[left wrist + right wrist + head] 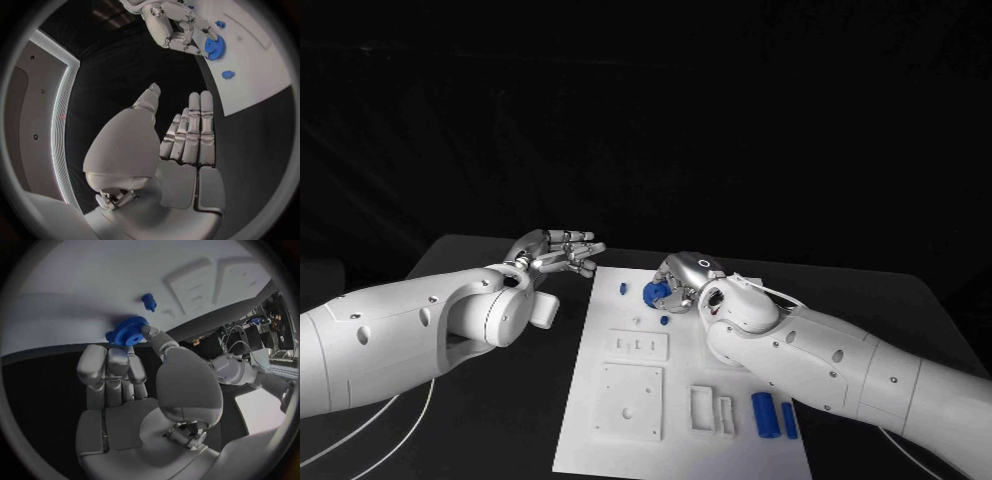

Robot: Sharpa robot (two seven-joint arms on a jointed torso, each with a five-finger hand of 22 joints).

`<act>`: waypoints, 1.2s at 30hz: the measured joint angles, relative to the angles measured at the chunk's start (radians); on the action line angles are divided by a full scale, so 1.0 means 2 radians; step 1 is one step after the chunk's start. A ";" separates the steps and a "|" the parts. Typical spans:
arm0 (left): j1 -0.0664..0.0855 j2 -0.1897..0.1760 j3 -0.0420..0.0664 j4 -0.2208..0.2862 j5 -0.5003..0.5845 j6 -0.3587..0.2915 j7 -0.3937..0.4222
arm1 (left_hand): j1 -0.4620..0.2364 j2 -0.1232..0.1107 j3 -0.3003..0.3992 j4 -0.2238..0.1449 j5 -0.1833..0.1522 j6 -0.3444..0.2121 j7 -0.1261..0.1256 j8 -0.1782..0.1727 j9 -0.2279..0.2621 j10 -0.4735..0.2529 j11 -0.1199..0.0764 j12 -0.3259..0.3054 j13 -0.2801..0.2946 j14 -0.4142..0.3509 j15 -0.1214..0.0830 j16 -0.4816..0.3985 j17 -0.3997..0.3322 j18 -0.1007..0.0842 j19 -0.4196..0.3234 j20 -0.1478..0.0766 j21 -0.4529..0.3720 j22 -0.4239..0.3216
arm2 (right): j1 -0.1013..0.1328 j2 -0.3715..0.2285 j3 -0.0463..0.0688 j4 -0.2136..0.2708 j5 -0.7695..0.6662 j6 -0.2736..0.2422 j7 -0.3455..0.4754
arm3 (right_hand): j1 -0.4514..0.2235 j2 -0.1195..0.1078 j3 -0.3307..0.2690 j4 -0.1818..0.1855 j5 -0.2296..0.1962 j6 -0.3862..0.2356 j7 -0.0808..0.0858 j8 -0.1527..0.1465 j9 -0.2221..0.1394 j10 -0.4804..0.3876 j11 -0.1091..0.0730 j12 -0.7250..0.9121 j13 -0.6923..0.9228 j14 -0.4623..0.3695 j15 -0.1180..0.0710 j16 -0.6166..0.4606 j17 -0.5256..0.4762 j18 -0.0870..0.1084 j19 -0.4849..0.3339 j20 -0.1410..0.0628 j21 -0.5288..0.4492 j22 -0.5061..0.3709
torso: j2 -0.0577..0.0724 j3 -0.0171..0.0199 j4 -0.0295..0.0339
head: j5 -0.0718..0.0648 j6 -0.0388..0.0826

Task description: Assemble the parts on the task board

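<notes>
Seen from the head, the right hand (678, 283) sits over the far end of the task board (625, 440) and pinches a blue gear (653, 293) at its fingertips, the gear low against the board just short of the far edge. The left hand (560, 250) hovers off the board's far left corner above the black surface (473, 420), fingers straight and together, holding nothing. A small blue peg (622, 288) stands just beside the gear toward the left edge, and two blue cylinders (775, 414) lie near the board's near right corner, long axes running near to far. From the left wrist, that flat, empty hand (187, 145) points at the board's edge, with the right hand (172, 25) and the gear (214, 48) well beyond it. From the right wrist, the right hand's fingers (115, 367) and thumb grip the gear (128, 332) flat-side down on the board, the peg (149, 301) just past it; seating the gear looks like the right hand's job.
</notes>
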 measured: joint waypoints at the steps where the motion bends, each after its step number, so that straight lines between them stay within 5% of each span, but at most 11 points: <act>1: 0.000 0.000 0.000 0.000 0.000 0.000 0.000 | 0.000 0.000 0.000 0.000 0.000 0.000 0.000 0.000 0.000 0.000 0.000 0.000 0.000 0.000 0.000 0.000 0.000 0.000 0.000 0.000 0.000 0.000 | 0.000 0.000 0.000 0.000 0.000 0.000 0.000 | 0.000 0.000 0.000 0.000 0.000 0.000 0.000 0.000 0.000 0.000 0.000 0.000 0.000 0.000 0.000 0.000 0.000 0.000 0.000 0.000 0.000 0.000 | 0.000 0.0000 0.0000 | 0.000 0.000; 7: 0.000 0.000 0.000 -0.001 0.000 0.000 0.000 | 0.000 0.000 0.000 0.000 0.000 0.000 0.000 0.000 0.000 0.000 0.000 0.000 0.000 0.000 0.000 0.000 0.000 0.000 0.000 0.000 0.000 0.000 | -0.001 0.001 0.000 -0.005 0.000 0.000 0.000 | 0.000 0.000 -0.004 0.004 -0.006 0.000 0.000 0.000 0.000 0.000 0.000 -0.006 0.000 0.000 0.000 -0.003 -0.002 0.000 0.000 0.000 -0.004 0.000 | 0.000 0.0000 0.0000 | 0.000 0.000; 14: 0.000 0.001 0.000 -0.001 0.000 0.000 0.000 | 0.000 0.000 0.000 0.000 0.000 0.000 0.000 0.000 0.000 0.000 0.000 0.000 0.000 0.000 0.000 0.000 0.000 0.000 0.000 0.000 0.000 0.000 | -0.002 0.004 -0.002 -0.014 0.003 -0.001 0.002 | -0.006 -0.003 -0.038 0.027 -0.045 -0.015 0.002 0.001 -0.008 -0.012 0.006 -0.018 0.000 0.000 0.002 -0.008 -0.005 0.000 0.000 0.000 -0.009 0.000 | 0.000 0.0001 0.0003 | 0.001 0.000; 15: 0.000 0.001 0.000 -0.001 0.000 0.000 0.000 | 0.000 0.000 0.000 0.000 0.000 0.000 0.000 0.000 0.000 0.000 0.000 0.000 0.000 0.000 0.000 0.000 0.000 0.000 0.000 0.000 0.000 0.000 | -0.002 0.004 -0.003 -0.015 0.004 -0.001 0.002 | -0.006 -0.004 -0.072 0.047 -0.067 -0.029 0.006 0.002 -0.009 -0.015 0.007 -0.021 0.000 0.000 0.004 -0.008 -0.006 0.000 0.001 0.004 -0.012 0.000 | 0.000 0.0001 0.0003 | 0.001 0.000; 17: 0.000 0.001 0.000 -0.002 0.000 0.000 -0.001 | 0.000 0.000 0.000 0.000 0.000 0.000 0.000 0.000 0.000 0.000 0.000 0.000 0.000 0.000 0.000 0.000 0.000 0.000 0.000 0.000 0.000 0.000 | -0.003 0.004 -0.004 -0.017 0.007 0.000 0.003 | -0.006 -0.004 -0.114 0.096 -0.076 -0.044 0.008 0.003 -0.010 -0.013 0.008 -0.021 0.000 0.000 0.005 -0.008 -0.007 0.000 0.000 0.007 -0.013 0.000 | 0.000 0.0002 0.0003 | 0.001 0.000; 18: 0.000 0.001 0.000 -0.002 0.000 0.000 -0.001 | 0.000 0.000 0.000 0.000 0.000 0.000 0.000 0.000 0.000 0.000 0.000 0.000 0.000 0.000 0.000 0.000 0.000 0.000 0.000 0.000 0.000 0.000 | -0.003 0.004 -0.004 -0.017 0.009 0.000 0.004 | -0.006 -0.004 -0.123 0.122 -0.077 -0.047 0.008 0.004 -0.010 -0.014 0.011 -0.021 0.000 -0.001 0.006 -0.008 -0.007 0.000 0.000 0.007 -0.013 0.000 | 0.000 0.0002 0.0003 | 0.001 0.000; 20: 0.000 0.001 0.000 -0.002 0.000 0.000 -0.001 | 0.000 0.000 0.000 0.000 0.000 0.000 0.000 0.000 0.000 0.000 0.000 0.000 0.000 0.000 0.000 0.000 0.000 0.000 0.000 0.000 0.000 0.000 | -0.003 0.005 -0.004 -0.018 0.012 0.001 0.005 | -0.006 -0.004 -0.124 0.139 -0.055 -0.048 0.008 0.003 -0.011 -0.014 0.011 -0.021 0.000 -0.001 0.006 -0.008 -0.007 0.000 0.000 0.007 -0.013 0.000 | 0.000 0.0002 0.0003 | 0.001 -0.001; 23: 0.000 0.002 0.000 -0.002 0.000 0.000 -0.001 | 0.000 0.000 0.000 0.000 0.000 0.000 0.000 0.000 0.000 0.000 0.000 0.000 0.000 0.000 0.000 0.000 0.000 0.000 0.000 0.000 0.000 0.000 | -0.003 0.004 -0.004 -0.018 0.016 0.002 0.007 | -0.008 -0.006 -0.096 0.131 -0.020 -0.048 0.008 0.003 -0.011 -0.014 0.011 -0.020 0.000 -0.001 0.006 -0.008 -0.006 0.000 0.000 0.007 -0.013 0.000 | 0.000 0.0000 0.0003 | 0.000 -0.001; 36: 0.000 0.004 -0.001 -0.006 0.000 0.001 -0.004 | 0.000 0.000 0.000 0.000 0.000 0.000 0.000 0.000 0.000 -0.002 0.002 0.000 0.000 0.000 0.000 0.000 0.000 0.000 0.000 0.000 0.000 0.000 | -0.006 -0.011 -0.005 -0.005 0.030 -0.004 0.010 | -0.020 -0.002 -0.083 0.117 -0.007 -0.038 0.004 0.000 -0.011 -0.014 0.011 -0.017 0.000 -0.001 0.006 -0.008 -0.005 0.000 0.000 0.007 -0.012 0.000 | 0.000 0.0003 -0.0006 | -0.001 0.000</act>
